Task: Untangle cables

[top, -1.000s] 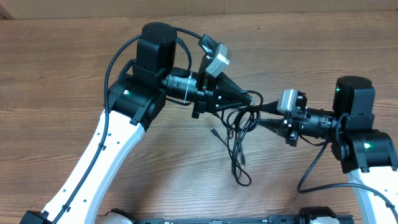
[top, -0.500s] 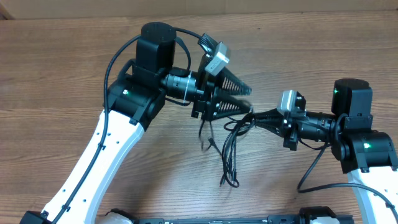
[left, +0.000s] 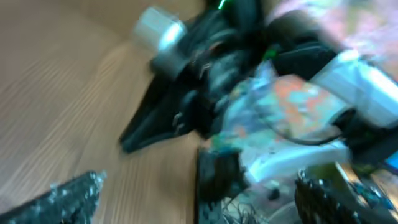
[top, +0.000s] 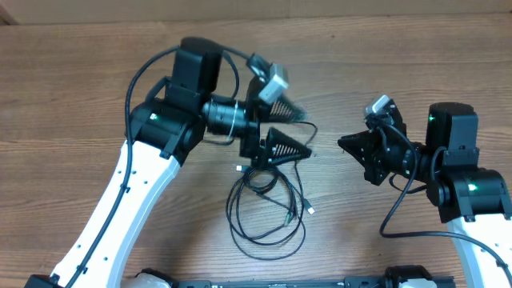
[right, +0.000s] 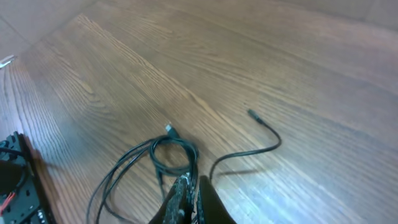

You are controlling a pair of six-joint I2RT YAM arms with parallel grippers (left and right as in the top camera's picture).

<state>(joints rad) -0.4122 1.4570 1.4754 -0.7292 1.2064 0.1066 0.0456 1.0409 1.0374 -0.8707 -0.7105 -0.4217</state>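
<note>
The cables (top: 264,216) are thin black cords lying in loose overlapping loops on the wooden table, with small plug ends around the heap. My left gripper (top: 310,134) hovers above their far side. It is open, its fingers spread wide with nothing between them. The left wrist view is blurred and shows only its fingers (left: 68,193) far apart, with the right arm beyond. My right gripper (top: 342,144) is shut, off to the right of the heap, and no cord reaches it from above. In the right wrist view its tips (right: 194,183) point at the cables (right: 174,149).
The wooden table (top: 80,96) spreads all round the heap. A black rail (top: 280,282) runs along the front edge. The thick black cable (top: 396,216) of the right arm hangs beside its white link. One plug end (right: 250,112) lies apart on the wood.
My left gripper has gone from shut to wide open and let the cables go. The bundle has dropped and spread into loops on the table. My right gripper has drawn back rightward and turned.
</note>
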